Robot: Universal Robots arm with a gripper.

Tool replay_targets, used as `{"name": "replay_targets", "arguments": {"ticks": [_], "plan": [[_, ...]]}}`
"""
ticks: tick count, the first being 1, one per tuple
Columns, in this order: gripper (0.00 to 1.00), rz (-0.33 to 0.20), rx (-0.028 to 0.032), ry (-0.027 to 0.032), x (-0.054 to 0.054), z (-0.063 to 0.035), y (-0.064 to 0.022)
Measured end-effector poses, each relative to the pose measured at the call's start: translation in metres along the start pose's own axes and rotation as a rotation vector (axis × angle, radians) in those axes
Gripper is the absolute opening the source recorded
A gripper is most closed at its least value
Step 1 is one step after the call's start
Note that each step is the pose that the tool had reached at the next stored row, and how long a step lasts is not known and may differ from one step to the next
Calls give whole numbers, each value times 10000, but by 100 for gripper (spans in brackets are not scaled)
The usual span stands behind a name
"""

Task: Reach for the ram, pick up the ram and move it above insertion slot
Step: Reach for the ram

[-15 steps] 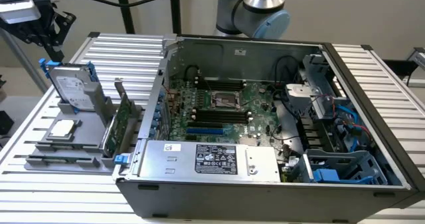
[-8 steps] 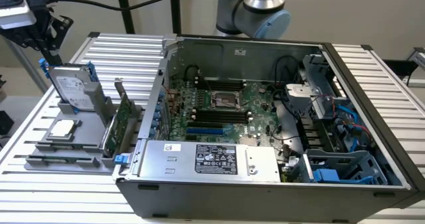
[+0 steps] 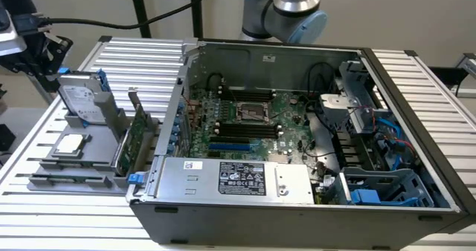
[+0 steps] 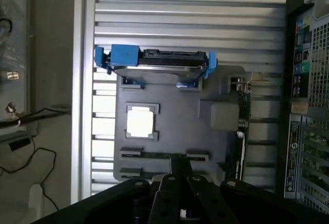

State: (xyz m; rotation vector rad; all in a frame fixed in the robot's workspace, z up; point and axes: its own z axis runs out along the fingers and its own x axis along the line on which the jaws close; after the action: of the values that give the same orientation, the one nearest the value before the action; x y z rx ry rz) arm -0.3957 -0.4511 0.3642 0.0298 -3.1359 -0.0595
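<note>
Nearest the viewer stands the open computer case [image 3: 297, 220], laid on its side on the slatted bench [image 3: 134, 58]. This most likely keeps the motherboard facing up, so its black memory slots [image 3: 246, 129] can be reached from above.

At the exterior view's lower left sits a grey fixture [image 3: 89, 167] beside the case. Each part has its own seat in it, probably so every part is presented in a known pose:
- the ram [image 3: 71, 178] lies along the front edge, held between two end blocks with its long side free to be gripped;
- a processor [image 3: 69, 144] lies flat behind it;
- a hard drive [image 3: 80, 97] stands at the back;
- an expansion card [image 3: 134, 139] stands on edge next to the case.

In the wrist view the gripper [image 4: 180, 175] hangs over the fixture, with the ram [image 4: 164, 155] closest to it and seated, not lifted. Whether the jaws are released or clenched cannot be told. The arm [image 3: 296, 8] rises at the upper centre of the exterior view.
</note>
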Motion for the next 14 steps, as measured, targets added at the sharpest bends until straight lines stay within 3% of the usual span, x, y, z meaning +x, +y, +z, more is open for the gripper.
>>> {"name": "replay_targets", "arguments": {"ticks": [9, 14], "plan": [[11, 3, 3, 89, 39, 91, -377], [11, 5, 23, 102, 47, 101, -414]]}}
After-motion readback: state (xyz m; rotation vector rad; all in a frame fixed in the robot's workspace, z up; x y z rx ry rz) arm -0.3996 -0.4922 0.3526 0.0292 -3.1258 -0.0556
